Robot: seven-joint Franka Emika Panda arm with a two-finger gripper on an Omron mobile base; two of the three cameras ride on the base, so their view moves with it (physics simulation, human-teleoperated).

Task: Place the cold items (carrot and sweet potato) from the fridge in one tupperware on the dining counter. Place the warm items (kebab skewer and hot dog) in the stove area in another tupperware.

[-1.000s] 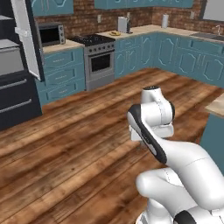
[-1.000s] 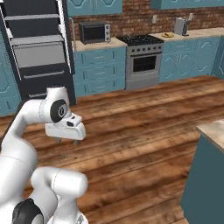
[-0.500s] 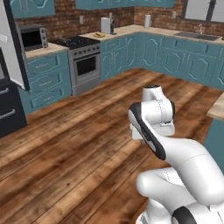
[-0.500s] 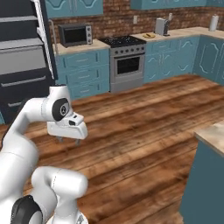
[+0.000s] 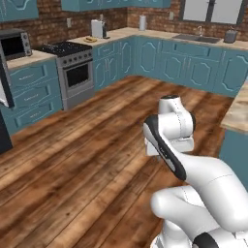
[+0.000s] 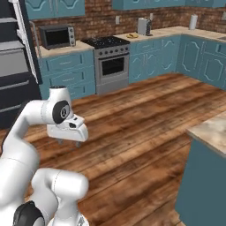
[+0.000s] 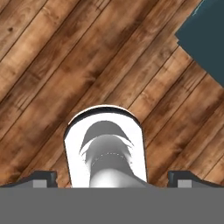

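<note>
My gripper (image 6: 68, 142) hangs over the bare wooden floor, tucked close to the arm and pointing down. In the hand view its fingertips (image 7: 42, 177) stand wide apart at the bottom corners, and the gripper (image 7: 112, 177) is open and empty. The stove area (image 5: 72, 65) (image 6: 110, 57) lies across the floor. The dark fridge (image 6: 15, 66) (image 5: 3, 101) stands at the left with its door open. A corner of the dining counter (image 5: 238, 109) (image 6: 212, 130) shows at the right. The carrot, sweet potato, kebab skewer, hot dog and tupperware are out of view or too small to make out.
A microwave (image 6: 55, 36) (image 5: 13, 43) sits left of the stove. A coffee machine and a small yellowish thing (image 6: 131, 35) stand on the counter to its right. Teal cabinets (image 5: 193, 68) and a sink (image 5: 196, 37) line the far wall. A teal panel (image 7: 205, 35) shows beside the floor.
The whole scene has slid left in both base views, so the camera moved with the base. The arm keeps its tucked pose and the gripper stays open.
</note>
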